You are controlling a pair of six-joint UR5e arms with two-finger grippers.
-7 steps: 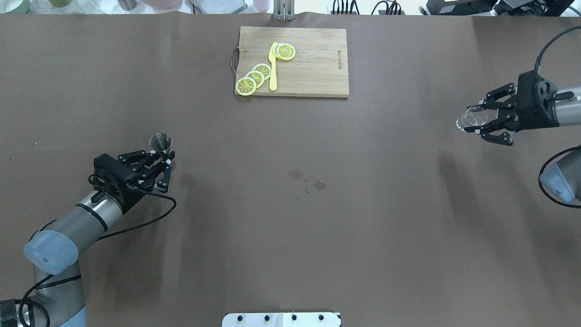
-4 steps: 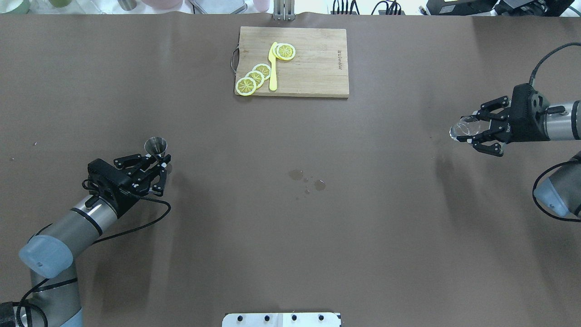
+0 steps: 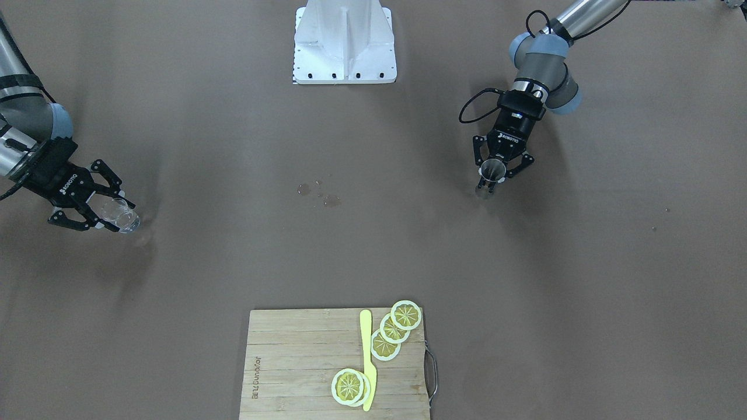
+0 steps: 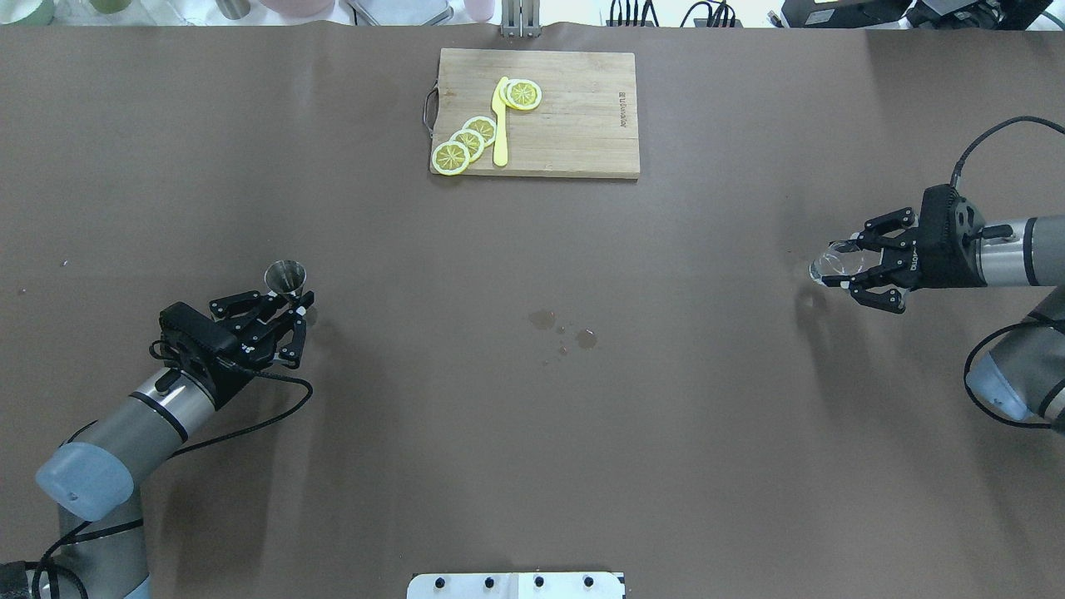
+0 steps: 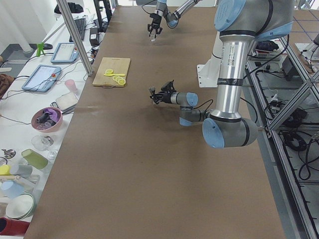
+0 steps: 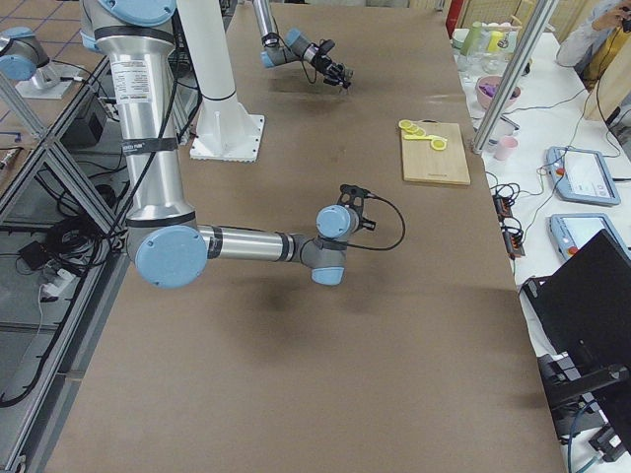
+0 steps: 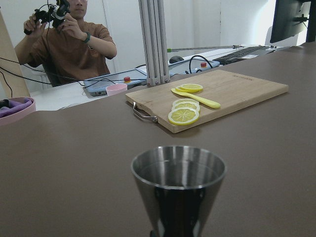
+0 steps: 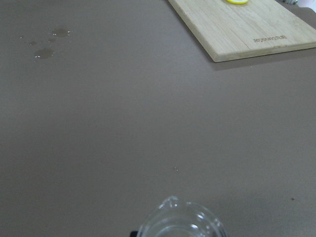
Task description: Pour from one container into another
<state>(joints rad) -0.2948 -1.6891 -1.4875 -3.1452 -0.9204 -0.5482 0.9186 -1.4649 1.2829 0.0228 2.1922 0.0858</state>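
Front-facing view: the left gripper point(image 3: 494, 175) is on the view's right, clamped around a small steel jigger point(image 3: 492, 170). The cup's open mouth faces up and sits right between the fingers. I can't tell if its foot touches the brown worktop point(image 3: 373, 251). Over on the view's left, the right gripper point(image 3: 105, 211) is closed on a clear glass point(image 3: 124, 220), which sticks out past the fingertips and is tipped over. Its shadow falls apart from it on the worktop.

Overhead: same story. The jigger is at the left gripper's tips and the glass is at the right gripper's tips, so the two containers are well apart at opposite ends. Between them there are a few wet spots point(image 4: 566, 329). At the far edge there's a wooden cutting board point(image 4: 582, 125) with lemon slices point(image 4: 466, 143) and a yellow knife point(image 4: 500, 125).

Left side view: the near arm reaches low over the worktop with the jigger in its gripper. The far gripper is too small to say much about.

Right side view: the near gripper is seen from behind, so the glass is hidden.

Left wrist cam: the jigger's upper cone fills the bottom centre, upright and looking dry inside. The board is beyond it, and there's a person point(image 7: 64, 47) at the back holding a controller.

Right wrist cam: only the glass's spouted rim shows at the bottom edge, with the worktop, wet spots and part of the board ahead.
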